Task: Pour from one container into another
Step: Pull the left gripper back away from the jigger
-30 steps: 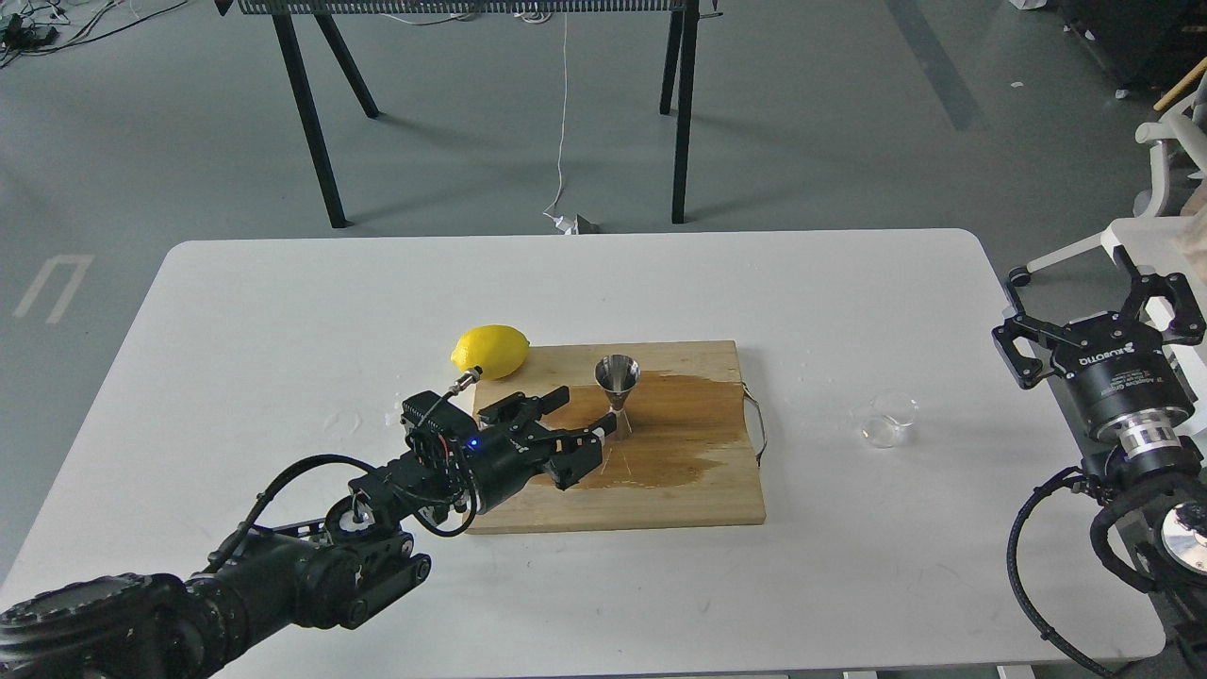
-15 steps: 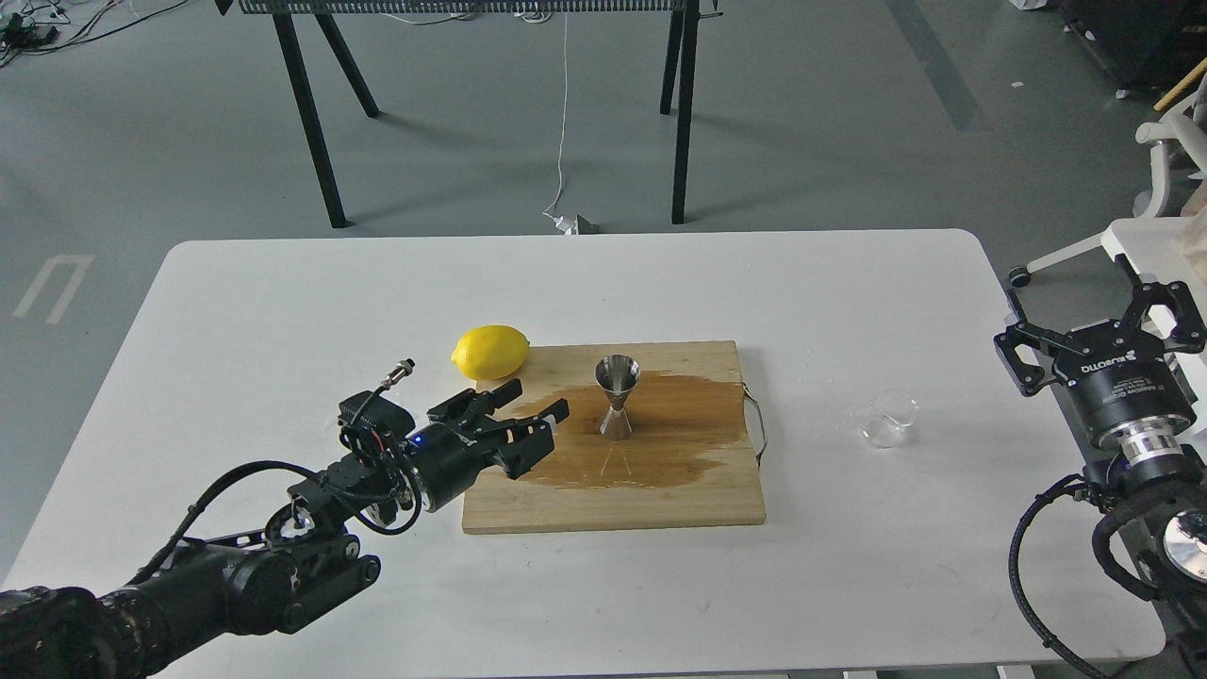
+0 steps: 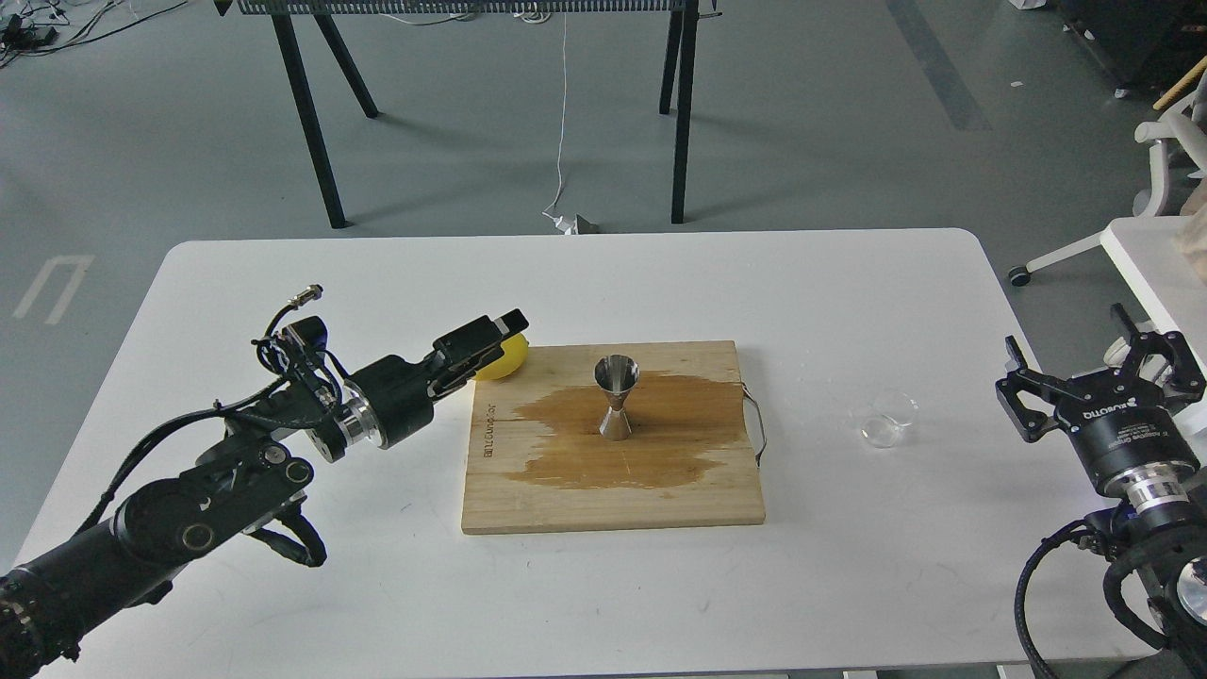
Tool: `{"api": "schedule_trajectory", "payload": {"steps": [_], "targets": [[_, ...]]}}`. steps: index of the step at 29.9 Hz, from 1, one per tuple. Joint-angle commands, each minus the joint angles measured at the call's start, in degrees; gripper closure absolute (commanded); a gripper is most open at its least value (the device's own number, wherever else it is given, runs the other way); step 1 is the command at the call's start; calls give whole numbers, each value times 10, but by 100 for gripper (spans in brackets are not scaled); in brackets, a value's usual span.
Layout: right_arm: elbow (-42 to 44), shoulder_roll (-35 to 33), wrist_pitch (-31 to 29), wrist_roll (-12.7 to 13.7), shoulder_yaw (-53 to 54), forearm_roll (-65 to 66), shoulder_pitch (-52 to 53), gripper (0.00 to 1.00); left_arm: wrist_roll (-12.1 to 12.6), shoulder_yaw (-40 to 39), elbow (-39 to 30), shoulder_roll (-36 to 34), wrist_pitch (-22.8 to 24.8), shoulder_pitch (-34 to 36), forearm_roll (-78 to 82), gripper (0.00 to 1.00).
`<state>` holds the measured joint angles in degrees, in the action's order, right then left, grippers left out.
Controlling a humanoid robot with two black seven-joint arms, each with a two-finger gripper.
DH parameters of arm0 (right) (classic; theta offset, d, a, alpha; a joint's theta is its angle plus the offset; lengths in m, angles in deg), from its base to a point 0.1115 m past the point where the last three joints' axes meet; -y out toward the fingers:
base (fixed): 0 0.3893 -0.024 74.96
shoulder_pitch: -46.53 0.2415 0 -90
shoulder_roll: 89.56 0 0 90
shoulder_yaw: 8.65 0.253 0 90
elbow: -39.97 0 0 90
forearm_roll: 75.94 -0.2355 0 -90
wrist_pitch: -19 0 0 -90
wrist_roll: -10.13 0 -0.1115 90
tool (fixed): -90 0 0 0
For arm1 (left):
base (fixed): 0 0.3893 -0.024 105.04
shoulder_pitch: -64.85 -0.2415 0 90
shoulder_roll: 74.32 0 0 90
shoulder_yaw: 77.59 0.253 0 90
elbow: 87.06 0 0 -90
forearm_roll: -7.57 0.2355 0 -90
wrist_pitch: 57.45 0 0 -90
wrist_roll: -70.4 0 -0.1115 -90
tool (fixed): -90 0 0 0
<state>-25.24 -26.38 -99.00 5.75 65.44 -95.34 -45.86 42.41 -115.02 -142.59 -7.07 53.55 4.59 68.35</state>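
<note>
The steel jigger stands upright in the middle of the wooden cutting board, on a wet brown patch. The clear glass cup rests on the white table right of the board, standing upright. My left gripper hovers by the board's far left corner, well left of the jigger. It is turned edge-on, so its fingers overlap and hold nothing that I can see. My right gripper is at the table's right edge, right of the cup, open and empty.
A yellow lemon lies at the board's far left corner, mostly hidden behind my left gripper. The board has a metal handle on its right side. A black-legged table stands on the floor beyond.
My left gripper has pulled back from the jigger, moving left and up while rolling edge-on. My right gripper has sunk slightly lower. Jigger and cup have not moved.
</note>
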Motion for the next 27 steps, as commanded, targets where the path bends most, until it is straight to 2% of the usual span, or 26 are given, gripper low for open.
{"api": "schedule_trajectory", "payload": {"steps": [1,8,13,27], "targets": [[-54,-13,0,2,0,-27,-52,1,0,-48,10,2,70,0,-116,17],[-109,-14,0,2,-5,-61,-102,1,0,-53,18,0,70,4,-289,15],[-125,-6,100,3,-7,-74,-100,1,0,-56,18,-2,70,3,-405,15],[-140,56,362,14,-14,-102,-40,1,0,-55,22,2,70,-1,-414,14]]}}
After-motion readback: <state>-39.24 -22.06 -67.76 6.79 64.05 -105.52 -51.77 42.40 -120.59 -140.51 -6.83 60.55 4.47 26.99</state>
